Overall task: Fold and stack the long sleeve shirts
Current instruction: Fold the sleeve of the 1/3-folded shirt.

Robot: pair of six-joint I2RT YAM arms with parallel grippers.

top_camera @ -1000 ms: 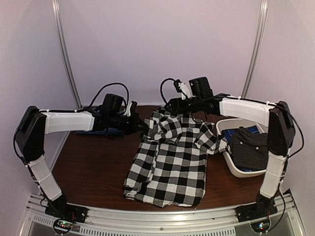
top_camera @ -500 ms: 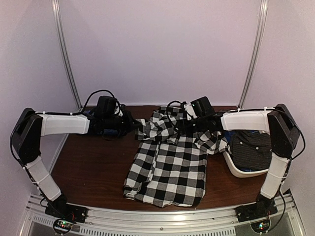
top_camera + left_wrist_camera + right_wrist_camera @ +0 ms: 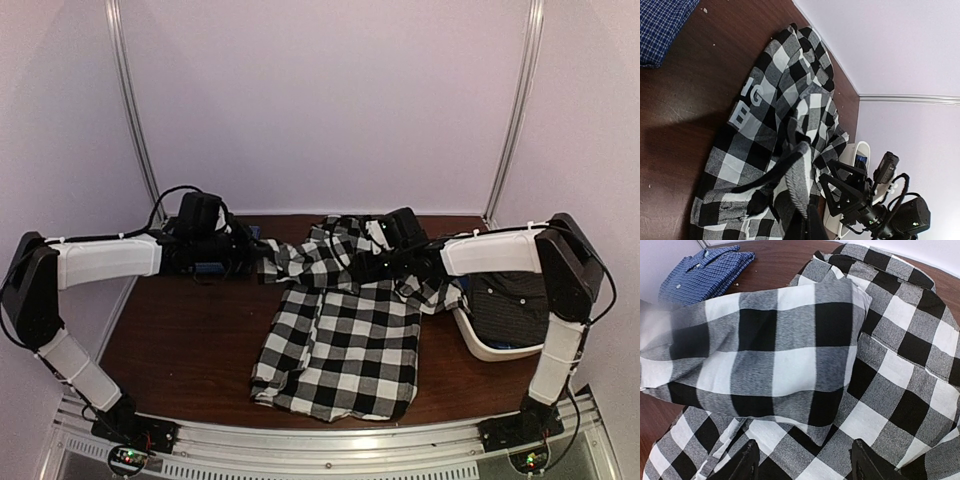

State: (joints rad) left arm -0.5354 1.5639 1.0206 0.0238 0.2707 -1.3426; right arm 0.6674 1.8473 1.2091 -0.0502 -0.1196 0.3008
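1. White basket point(image 3: 478, 343) at 3 o'clock holds the charcoal shirt point(image 3: 510, 305).
2. Checked shirt point(image 3: 340, 335) lies spread at the centre of the table point(image 3: 180, 330); a folded blue shirt point(image 3: 705, 272) sits at 10 o'clock.
3. Left gripper point(image 3: 262, 264), its arm stretched toward 3 o'clock, is clamped on a lifted fold of the checked shirt.
4. Right gripper point(image 3: 805, 465), its arm reaching toward 9 o'clock, hovers over the checked shirt with jaws apart.
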